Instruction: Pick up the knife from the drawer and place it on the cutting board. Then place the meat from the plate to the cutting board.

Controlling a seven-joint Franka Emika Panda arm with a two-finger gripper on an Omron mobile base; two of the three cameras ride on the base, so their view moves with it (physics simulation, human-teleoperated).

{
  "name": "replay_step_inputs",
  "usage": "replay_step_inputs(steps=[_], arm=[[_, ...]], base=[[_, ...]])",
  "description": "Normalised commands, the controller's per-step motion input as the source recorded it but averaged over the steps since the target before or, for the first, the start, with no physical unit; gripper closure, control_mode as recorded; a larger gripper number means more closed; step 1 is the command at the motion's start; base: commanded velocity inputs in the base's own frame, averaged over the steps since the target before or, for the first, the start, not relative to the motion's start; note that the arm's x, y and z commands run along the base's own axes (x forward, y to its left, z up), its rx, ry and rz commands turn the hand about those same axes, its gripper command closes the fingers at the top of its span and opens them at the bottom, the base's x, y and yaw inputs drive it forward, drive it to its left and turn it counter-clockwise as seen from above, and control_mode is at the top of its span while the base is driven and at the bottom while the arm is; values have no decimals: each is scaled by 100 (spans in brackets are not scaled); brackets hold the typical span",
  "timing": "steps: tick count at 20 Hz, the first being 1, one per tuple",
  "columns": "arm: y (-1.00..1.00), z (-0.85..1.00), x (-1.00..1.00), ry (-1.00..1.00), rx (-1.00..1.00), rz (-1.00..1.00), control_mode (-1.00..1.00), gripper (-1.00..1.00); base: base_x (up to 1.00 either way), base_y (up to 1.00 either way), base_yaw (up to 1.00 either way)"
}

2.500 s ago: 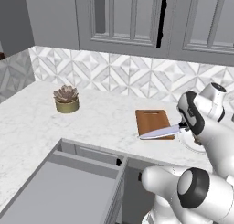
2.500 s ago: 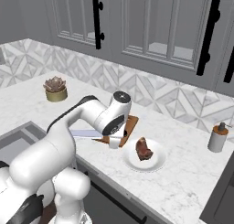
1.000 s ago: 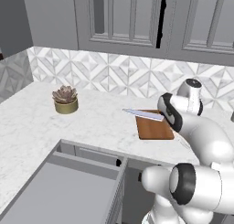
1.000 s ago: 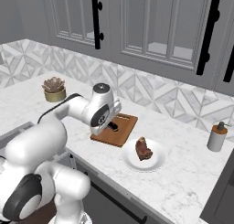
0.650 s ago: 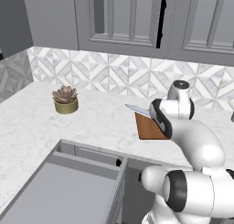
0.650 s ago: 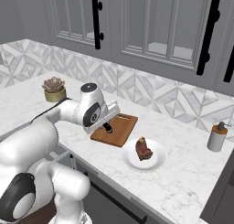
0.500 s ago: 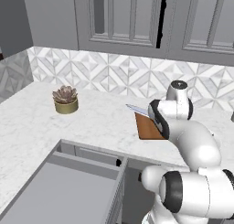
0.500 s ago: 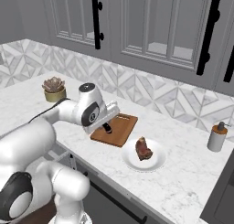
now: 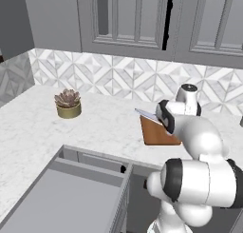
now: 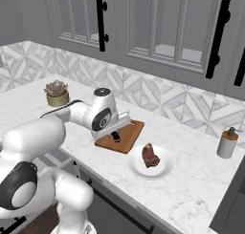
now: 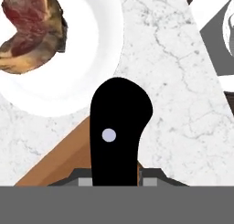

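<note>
My gripper (image 10: pixel 115 132) is shut on the knife, holding it low over the reddish-brown cutting board (image 10: pixel 130 141). In the hand view the knife's black handle (image 11: pixel 116 136) stands up between my fingertips (image 11: pixel 148 181). Its silver blade (image 9: pixel 147 114) pokes out past the board's far left corner (image 9: pixel 154 134). I cannot tell whether the knife touches the board. The meat (image 10: pixel 150 155) lies on the white plate (image 10: pixel 162 170) just right of the board; the meat (image 11: pixel 29 29) and plate (image 11: pixel 91 63) also show in the hand view. The grey drawer (image 9: pixel 66 199) stands open at the lower left.
A small potted succulent (image 9: pixel 68 103) stands on the marble counter to the left. A soap dispenser (image 10: pixel 227 143) is on the counter at the far right. Grey cabinet doors with black handles (image 10: pixel 101 20) hang above the tiled backsplash.
The arm has swung left, carrying the knife from above the plate side to over the board, and turned it. In the last half second it has hardly moved.
</note>
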Motion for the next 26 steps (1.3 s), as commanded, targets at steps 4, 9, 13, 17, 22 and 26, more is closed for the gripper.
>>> replay_step_inputs(steps=[4, 9, 13, 17, 22, 26], arm=[[0, -34, 48, 0, 17, 0, -100, 100], [2, -33, 50, 0, -1, 0, -100, 100], [0, -40, 40, 1, -2, 0, -100, 100], [0, -37, 16, 4, 0, 0, -100, 100], [0, -38, 23, 5, 0, 0, -100, 100], [-3, -38, 39, 7, 0, 0, -100, 100]], base=[[0, 0, 0], [0, 0, 0], [0, 0, 0], [0, 0, 0], [0, 0, 0], [0, 0, 0]])
